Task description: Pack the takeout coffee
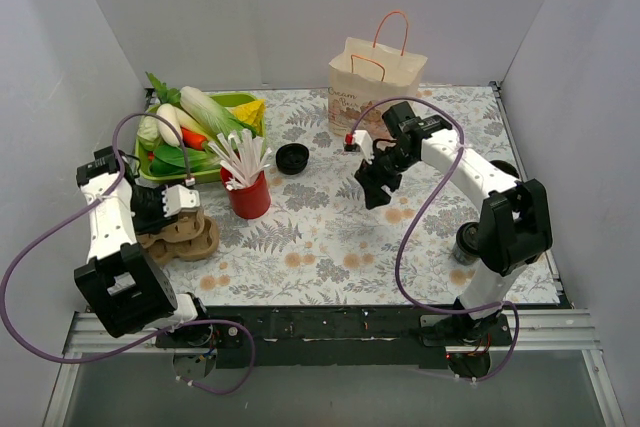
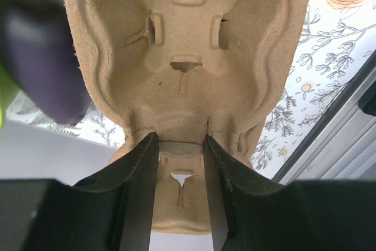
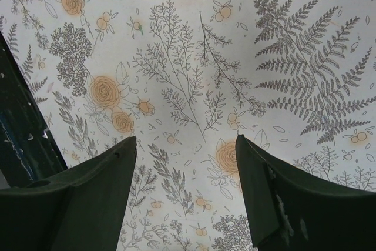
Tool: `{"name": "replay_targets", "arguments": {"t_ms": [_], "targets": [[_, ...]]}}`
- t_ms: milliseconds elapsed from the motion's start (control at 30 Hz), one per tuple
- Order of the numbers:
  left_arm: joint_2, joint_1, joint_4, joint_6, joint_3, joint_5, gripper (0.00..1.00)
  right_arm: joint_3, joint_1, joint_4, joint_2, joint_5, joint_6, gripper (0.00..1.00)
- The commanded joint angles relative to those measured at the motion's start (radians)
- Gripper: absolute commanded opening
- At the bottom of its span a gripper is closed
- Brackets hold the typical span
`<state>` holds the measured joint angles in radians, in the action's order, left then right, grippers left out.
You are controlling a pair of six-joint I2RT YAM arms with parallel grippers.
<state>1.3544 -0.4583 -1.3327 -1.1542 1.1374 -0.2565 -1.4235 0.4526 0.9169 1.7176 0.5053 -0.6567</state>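
Left fingers [image 2: 138, 192] clamp pulp cup carrier [image 2: 188, 57]; right fingers [image 3: 88, 198] spread wide; red cup [image 1: 250, 197] holds straws [image 1: 238, 155].

From the table's middle, bare floral tablecloth [image 1: 330, 247] lies open toward 6 o'clock. A red straw cup [image 1: 250, 197] blocks 9 o'clock, a loose black lid [image 1: 292, 158] 11, a paper bag [image 1: 375, 82] 1, a cardboard cup carrier [image 1: 195, 239] 8; the right gripper [image 1: 376, 197] hangs at 3.

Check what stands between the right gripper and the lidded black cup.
Nothing visible does: only bare floral tablecloth lies between the open right gripper and the black cup. The red straw cup stands on the gripper's other side.
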Motion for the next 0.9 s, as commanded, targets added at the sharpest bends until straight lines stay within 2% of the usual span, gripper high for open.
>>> {"name": "replay_targets", "arguments": {"t_ms": [0, 100, 133, 200, 233, 300, 367, 433, 533, 567, 667, 767, 867], "targets": [[-0.009, -0.008, -0.051, 0.074, 0.087, -0.029, 0.15, -0.074, -0.002, 0.008, 0.005, 0.050, 0.006, 0.75], [-0.009, -0.008, -0.049, 0.134, 0.117, -0.059, 0.11, -0.155, -0.002, 0.022, -0.015, 0.096, -0.003, 0.74], [-0.008, -0.006, -0.049, 0.158, 0.125, -0.088, 0.06, -0.179, -0.002, 0.011, -0.032, 0.111, -0.001, 0.74], [-0.011, -0.008, -0.049, 0.215, 0.140, -0.119, 0.00, -0.269, -0.008, -0.025, -0.050, 0.153, 0.052, 0.73], [-0.008, -0.008, -0.048, 0.272, 0.143, -0.131, 0.00, -0.294, -0.011, -0.058, -0.071, 0.154, 0.093, 0.71], [-0.005, -0.008, -0.048, 0.339, 0.150, -0.165, 0.00, -0.342, -0.038, -0.208, -0.085, 0.115, 0.252, 0.68], [-0.005, -0.008, -0.025, 0.473, 0.160, -0.229, 0.00, -0.417, -0.066, -0.350, -0.081, 0.069, 0.337, 0.61], [-0.017, -0.008, 0.025, 0.583, 0.179, -0.285, 0.00, -0.500, -0.107, -0.420, -0.037, -0.013, 0.396, 0.58], [-0.037, -0.008, 0.056, 0.752, 0.211, -0.410, 0.00, -0.619, -0.146, -0.428, 0.090, -0.070, 0.359, 0.58], [-0.040, -0.008, 0.064, 0.842, 0.220, -0.443, 0.00, -0.723, -0.153, -0.405, 0.129, -0.067, 0.341, 0.59], [-0.052, -0.008, 0.084, 0.939, 0.258, -0.529, 0.00, -0.837, -0.167, -0.323, 0.243, -0.042, 0.260, 0.64], [-0.061, -0.008, 0.101, 1.040, 0.308, -0.582, 0.00, -0.829, -0.176, -0.300, 0.264, 0.031, 0.183, 0.69], [-0.067, -0.006, 0.156, 1.148, 0.357, -0.606, 0.00, -0.735, -0.177, -0.325, 0.234, 0.068, 0.137, 0.72]]}}
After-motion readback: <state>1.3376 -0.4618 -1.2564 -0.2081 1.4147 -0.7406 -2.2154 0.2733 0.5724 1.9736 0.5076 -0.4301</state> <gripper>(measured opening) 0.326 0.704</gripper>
